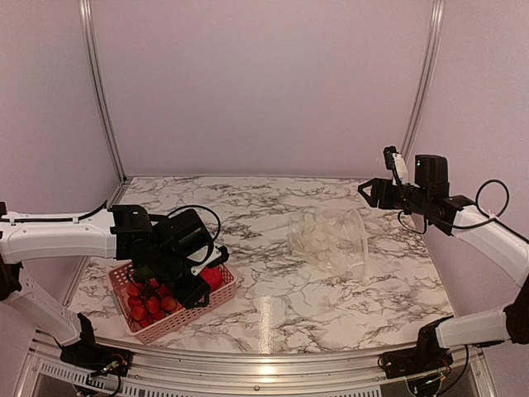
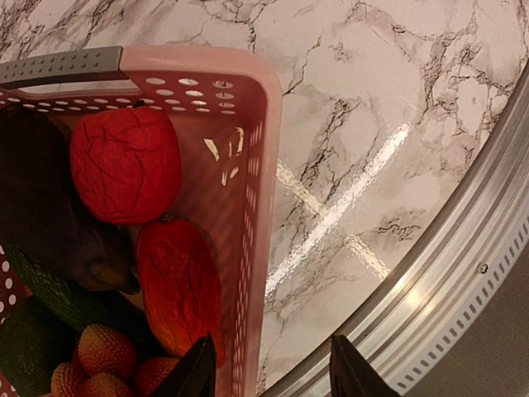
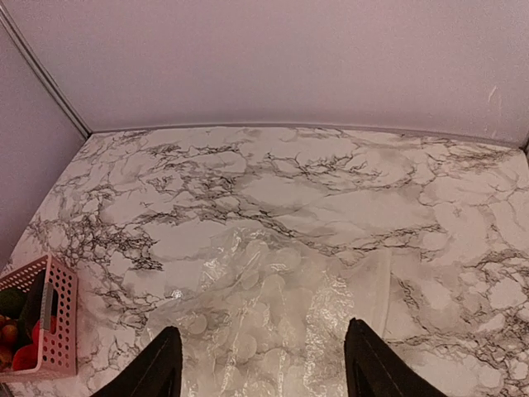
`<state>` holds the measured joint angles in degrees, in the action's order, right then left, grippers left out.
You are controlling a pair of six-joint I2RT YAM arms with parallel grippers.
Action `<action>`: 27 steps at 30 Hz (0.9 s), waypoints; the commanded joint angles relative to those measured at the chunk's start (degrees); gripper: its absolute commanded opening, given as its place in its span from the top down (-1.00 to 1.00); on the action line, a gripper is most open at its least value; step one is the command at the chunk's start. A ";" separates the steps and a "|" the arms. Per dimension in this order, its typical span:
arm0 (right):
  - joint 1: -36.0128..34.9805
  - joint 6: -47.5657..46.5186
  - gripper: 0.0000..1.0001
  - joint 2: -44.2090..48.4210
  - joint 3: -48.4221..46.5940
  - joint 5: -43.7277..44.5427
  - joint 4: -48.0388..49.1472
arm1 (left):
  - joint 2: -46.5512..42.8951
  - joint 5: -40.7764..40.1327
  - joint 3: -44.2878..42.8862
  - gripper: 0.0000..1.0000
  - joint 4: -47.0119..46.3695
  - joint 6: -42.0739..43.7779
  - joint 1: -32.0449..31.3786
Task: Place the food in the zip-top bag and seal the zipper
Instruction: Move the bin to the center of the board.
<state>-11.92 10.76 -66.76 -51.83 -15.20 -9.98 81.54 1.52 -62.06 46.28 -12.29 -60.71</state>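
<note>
The food lies in a pink lattice basket (image 1: 157, 322) at the front left. The left wrist view shows a round red tomato (image 2: 124, 165), a second red piece (image 2: 178, 281), a dark purple eggplant (image 2: 50, 223), green pieces (image 2: 41, 322) and small strawberry-like pieces (image 2: 103, 351). My left gripper (image 2: 269, 376) is open and empty, low over the basket's front wall (image 2: 258, 207), one finger inside and one outside. The clear dotted zip-top bag (image 1: 329, 240) lies flat mid-table and looks empty. Its zipper (image 3: 377, 289) runs along the right edge. My right gripper (image 3: 264, 372) is open, raised above the bag.
The basket's grey handle (image 2: 66, 66) is on its right rim. The metal table rail (image 2: 463, 273) runs close in front of the left gripper. The basket corner (image 3: 58, 322) shows at the right wrist view's lower left. Pale walls enclose the marble table (image 1: 264, 314).
</note>
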 commanded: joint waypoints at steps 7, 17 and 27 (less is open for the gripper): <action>0.52 -0.57 -0.27 -0.44 -2.03 -2.23 0.56 | 6.47 -4.55 -0.84 0.38 3.99 -2.13 -0.29; 0.50 0.67 -0.26 0.12 -1.28 -2.76 0.91 | 14.09 -10.13 -9.99 0.99 4.22 -3.73 0.07; 0.50 3.18 -0.22 -0.78 -0.83 -3.14 1.40 | 38.82 -14.57 -39.73 1.00 4.21 -13.33 8.97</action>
<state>-11.92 12.45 -66.87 -51.83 -17.63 -9.82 111.66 -9.82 -90.21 51.96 -20.58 -55.51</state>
